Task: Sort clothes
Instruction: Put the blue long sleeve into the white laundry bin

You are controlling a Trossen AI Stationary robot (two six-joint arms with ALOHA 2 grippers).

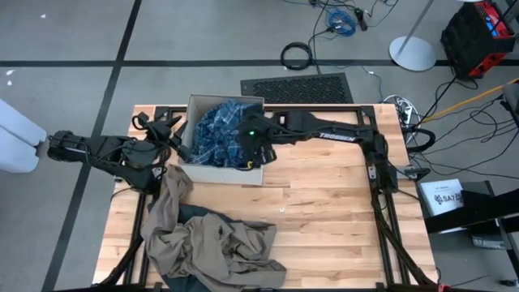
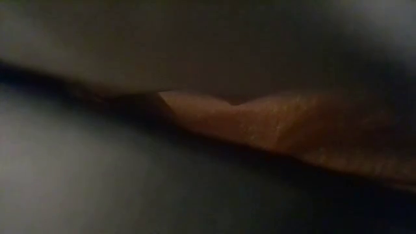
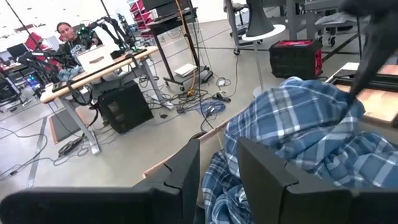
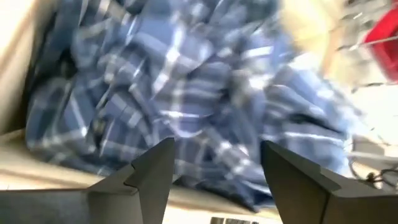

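Observation:
The blue-and-white plaid garment (image 1: 217, 130) (image 3: 311, 130) (image 4: 186, 93) lies heaped in the beige cardboard box (image 1: 212, 173) at the table's far left. My right gripper (image 1: 247, 154) (image 4: 214, 177) hangs open just above the plaid heap, slanting down, with nothing between its fingers. My left gripper (image 1: 177, 138) (image 3: 217, 171) stands roughly level at the box's left wall, its fingers a narrow gap apart, with plaid cloth showing through the gap. A khaki-tan garment (image 1: 215, 243) lies crumpled on the table's near left, over a teal-grey one (image 1: 199, 216). My left gripper is right at the box's left wall (image 3: 168, 163). I cannot tell whether its fingers touch the cardboard, since they hide that spot.
Bare wood spreads over the table's right half (image 1: 324, 211). The low view is blocked by something dark right in front of the camera. Something white (image 1: 16, 134) lies beyond the table's left edge. A person (image 3: 68, 34) sits at a desk far behind.

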